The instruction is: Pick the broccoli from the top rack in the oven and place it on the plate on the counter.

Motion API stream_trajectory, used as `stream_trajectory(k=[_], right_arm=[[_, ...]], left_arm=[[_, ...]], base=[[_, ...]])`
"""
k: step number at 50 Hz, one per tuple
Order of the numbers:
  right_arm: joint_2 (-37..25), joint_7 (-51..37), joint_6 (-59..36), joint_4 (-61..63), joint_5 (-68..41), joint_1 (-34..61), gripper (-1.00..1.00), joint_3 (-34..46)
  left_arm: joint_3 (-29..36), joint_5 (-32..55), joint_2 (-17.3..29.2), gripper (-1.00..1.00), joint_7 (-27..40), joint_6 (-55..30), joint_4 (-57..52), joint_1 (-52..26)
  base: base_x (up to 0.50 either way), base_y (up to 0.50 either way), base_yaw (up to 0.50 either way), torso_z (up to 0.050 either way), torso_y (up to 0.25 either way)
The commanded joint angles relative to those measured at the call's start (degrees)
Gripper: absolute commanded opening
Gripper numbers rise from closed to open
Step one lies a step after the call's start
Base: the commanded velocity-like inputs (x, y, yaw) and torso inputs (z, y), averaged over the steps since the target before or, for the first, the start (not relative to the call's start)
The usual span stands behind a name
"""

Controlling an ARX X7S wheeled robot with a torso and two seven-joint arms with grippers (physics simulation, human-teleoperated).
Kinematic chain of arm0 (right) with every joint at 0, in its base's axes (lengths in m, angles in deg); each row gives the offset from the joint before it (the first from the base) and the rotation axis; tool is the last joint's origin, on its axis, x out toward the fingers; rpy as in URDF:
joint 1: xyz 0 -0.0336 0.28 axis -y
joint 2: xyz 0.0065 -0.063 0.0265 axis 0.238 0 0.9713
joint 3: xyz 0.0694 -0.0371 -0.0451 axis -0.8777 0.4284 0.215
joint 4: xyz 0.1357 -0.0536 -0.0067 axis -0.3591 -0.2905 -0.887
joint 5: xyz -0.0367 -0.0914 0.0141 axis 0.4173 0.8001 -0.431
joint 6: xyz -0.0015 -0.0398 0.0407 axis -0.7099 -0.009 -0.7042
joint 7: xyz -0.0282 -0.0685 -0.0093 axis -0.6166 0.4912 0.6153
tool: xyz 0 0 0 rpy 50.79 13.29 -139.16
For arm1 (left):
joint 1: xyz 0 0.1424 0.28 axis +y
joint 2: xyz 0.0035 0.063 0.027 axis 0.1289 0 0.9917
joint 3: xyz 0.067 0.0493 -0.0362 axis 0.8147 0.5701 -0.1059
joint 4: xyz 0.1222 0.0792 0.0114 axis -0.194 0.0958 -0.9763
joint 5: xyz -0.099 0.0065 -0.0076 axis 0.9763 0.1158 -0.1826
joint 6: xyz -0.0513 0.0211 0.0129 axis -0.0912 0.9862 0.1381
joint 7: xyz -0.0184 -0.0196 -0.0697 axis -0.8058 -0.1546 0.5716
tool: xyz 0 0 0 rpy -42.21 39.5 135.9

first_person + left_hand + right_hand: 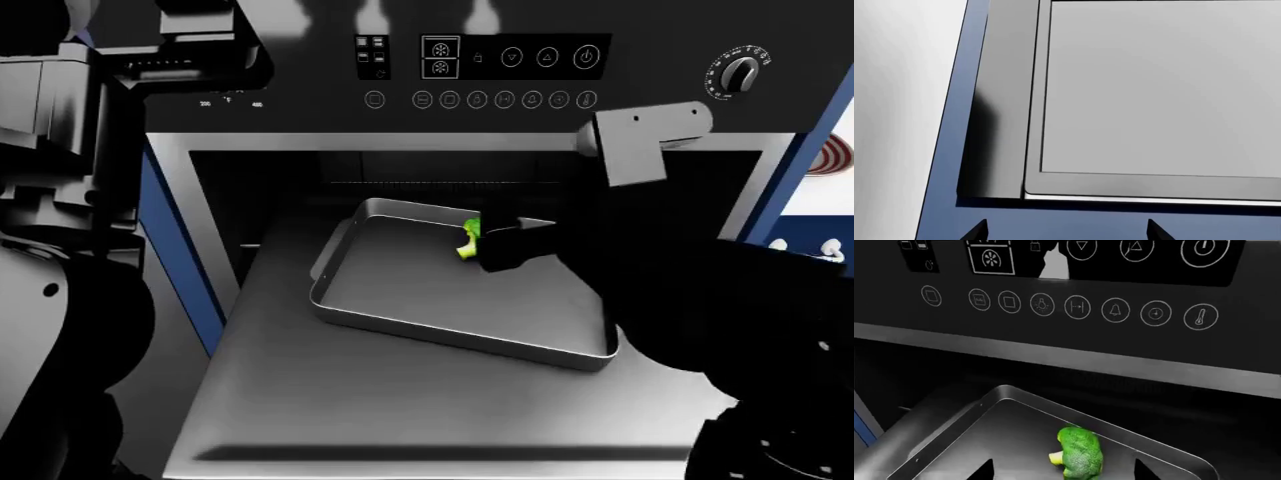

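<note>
**Two claws open; broccoli between right fingers**

The right claw (1062, 471) stood spread wide, its two dark fingertips (982, 471) flanking the broccoli (1079, 458); contact could not be confirmed. The broccoli lay in the baking tray (441, 325) on the top rack (267, 400) of the oven (400, 130). The left claw (1064, 230) was parted, holding nothing.

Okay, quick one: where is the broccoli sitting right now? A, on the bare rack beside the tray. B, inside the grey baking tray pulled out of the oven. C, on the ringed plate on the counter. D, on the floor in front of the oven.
B: the broccoli lies inside the rimmed baking tray, near its far edge, with the right gripper straddling it, jaws open.
</note>
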Motion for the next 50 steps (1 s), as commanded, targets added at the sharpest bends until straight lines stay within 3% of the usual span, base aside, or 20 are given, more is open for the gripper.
stream_trajectory(k=[1,18,27,50], right_arm=[[-1.88,-11.3,-0.68,-9.49,-9.3,4.5,1.0,4.66],[-1.0,-3.01,8.9,-18.35,-6.16,5.39,1.0,9.68],[-2.01,3.56,16.39,-25.41,0.73,6.32,1.0,16.58],[-1.5,8.17,20.08,-35.86,5.76,11.77,1.0,22.57]], left_arm=[[0.09,0.55,0.25,1.0,0.59,-0.36,-0.22,0.01],[0.47,1.15,0.87,1.0,1.21,-0.56,-0.63,-0.26],[0.41,1.52,1.0,1.0,1.5,-0.39,-0.7,-0.07],[0.35,2.61,1.22,1.0,2.38,-0.6,-1.12,-0.25]], base=[[0.0,0.0,0.0,0.0,0.0],[0.0,0.0,0.0,0.0,0.0],[0.0,0.0,0.0,0.0,0.0],[0.0,0.0,0.0,0.0,0.0]])
